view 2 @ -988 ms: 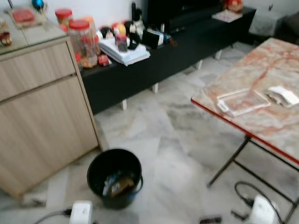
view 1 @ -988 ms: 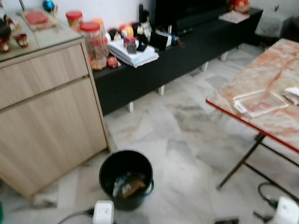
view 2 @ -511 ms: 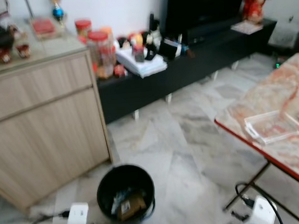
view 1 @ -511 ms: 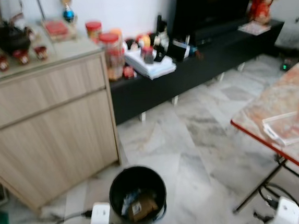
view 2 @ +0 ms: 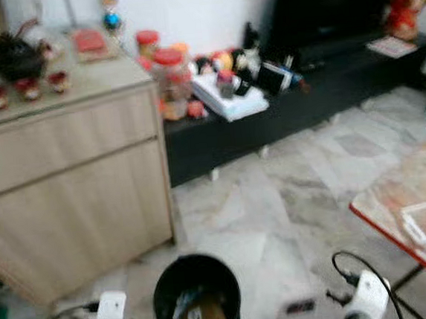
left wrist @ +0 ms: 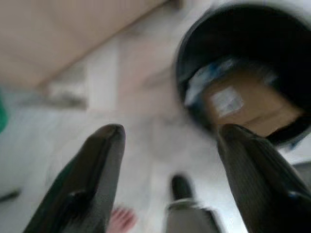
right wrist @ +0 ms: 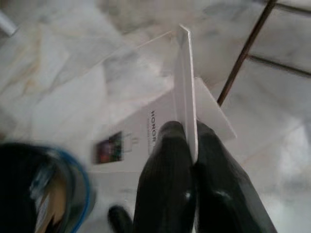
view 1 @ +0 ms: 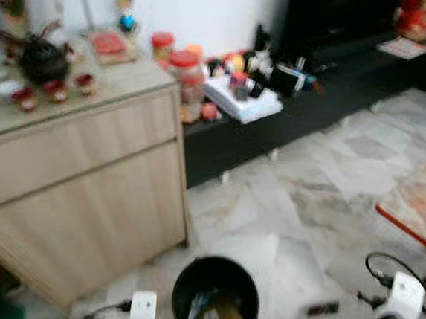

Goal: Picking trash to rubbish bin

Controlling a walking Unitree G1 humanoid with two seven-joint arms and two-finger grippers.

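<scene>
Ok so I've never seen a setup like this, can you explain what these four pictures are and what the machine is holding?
This is a two-armed robot tidying a living room. The two wide pictures come from a stereo camera on its head, looking down at a marble floor, a wooden cabinet, a black TV bench and the edge of a folding table. They are blurred. Below stands a black rubbish bin with cardboard and wrappers already inside. The other two pictures come from cameras on its wrists, looking along each claw. The left claw is open and empty, hanging near the bin. The right claw is pinched shut on a thin white box, printed HONOR, seen edge-on above the floor, with the bin nearby.
</scene>
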